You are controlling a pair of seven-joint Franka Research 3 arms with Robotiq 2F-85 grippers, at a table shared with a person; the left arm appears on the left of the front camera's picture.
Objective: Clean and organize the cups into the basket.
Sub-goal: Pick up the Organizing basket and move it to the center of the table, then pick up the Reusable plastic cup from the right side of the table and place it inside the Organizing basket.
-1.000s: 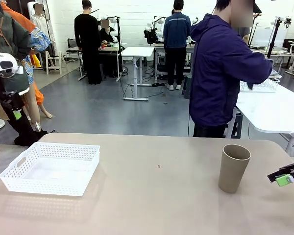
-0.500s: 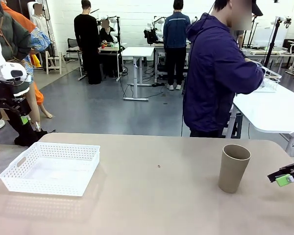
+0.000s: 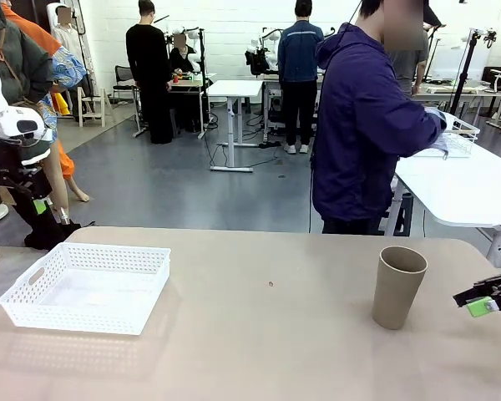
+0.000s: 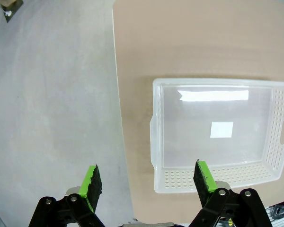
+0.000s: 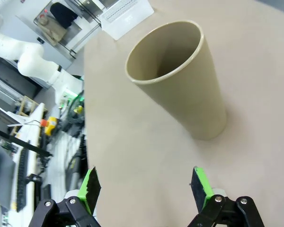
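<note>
**Q:** Front view: what's different for you since a second ago?
**A:** Little on the table (image 3: 259, 342). The left arm (image 3: 12, 138) has shifted slightly at picture left and is still moving. The person (image 3: 363, 134) has turned further toward the side table behind. The cup (image 3: 398, 286), tan, stands upright at the right where it stood. The basket (image 3: 75, 319) sits at the left as before, nothing in it. The right gripper (image 3: 474, 299) has barely moved; it waits just beside the cup, apart from it.
**Q:** Meaning?
**A:** I judge no grasp begun. The cup is yours to take and is well apart from the basket.
**Q:** Hard to read here?
**A:** The frame edge cuts off the right gripper. The person's hands are partly hidden at the side table.
**Q:** Left wrist view?
**A:** The left gripper (image 4: 146, 177) has its jaws wide and holds nothing, looking down on the basket at the table's edge. The frame clips the basket's far end.
**Q:** Right wrist view?
**A:** The jaws are wide with nothing between them. The cup lies ahead, untouched, and its inside bottom is too dark to check for dirt.
</note>
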